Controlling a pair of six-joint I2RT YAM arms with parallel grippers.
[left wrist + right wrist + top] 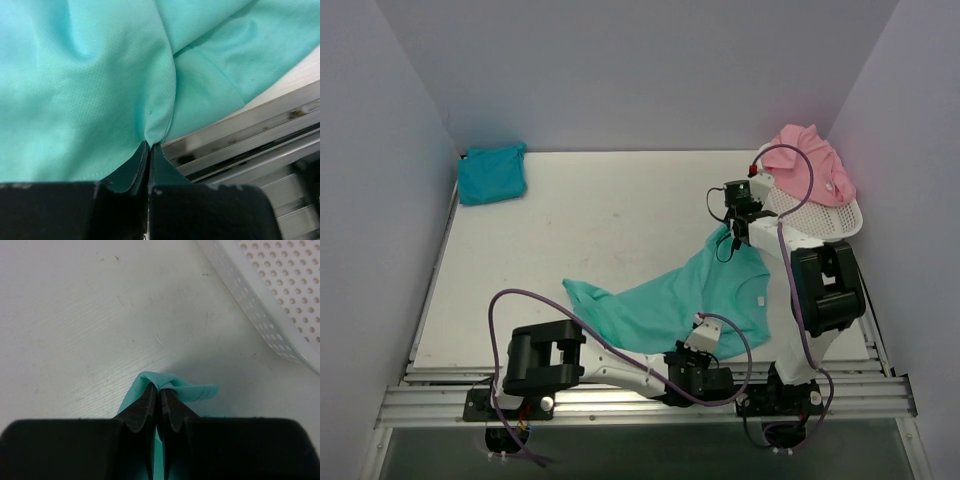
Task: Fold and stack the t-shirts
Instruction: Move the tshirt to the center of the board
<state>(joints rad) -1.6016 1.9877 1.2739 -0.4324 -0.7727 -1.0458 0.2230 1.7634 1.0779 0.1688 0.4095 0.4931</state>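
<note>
Left gripper (150,146) sits low at the near edge of the table (600,220), its two dark fingers pressed together on a pinch of the sea-green t-shirt (665,305). The cloth bunches into a crease right at the tips. Just to the right of that pinch the shirt's hem gives way to the metal rails (250,132) that run along the near side of the table.

Right gripper (160,390) is farther out and to the right, and it too is clamped on the sea-green t-shirt. A small folded corner of cloth pokes out past its closed tips onto the bare white tabletop. Between the two grips the shirt lies spread in a loose, rumpled diagonal, one sleeve trailing off to the left, the rest running from the near middle up toward the far right.

The white mesh basket (825,222) stands just beside the right gripper, on its far-right side. In the right wrist view its perforated wall is close to the pinched corner but apart from it. The pink t-shirt (812,165) is heaped in that basket, draped over its far rim. A purple cable (790,160) loops up from the right arm in front of it.

The turquoise-blue t-shirt (492,173) lies well apart from all this, as a small folded bundle in the far left corner of the table, close against the left wall (380,200).
</note>
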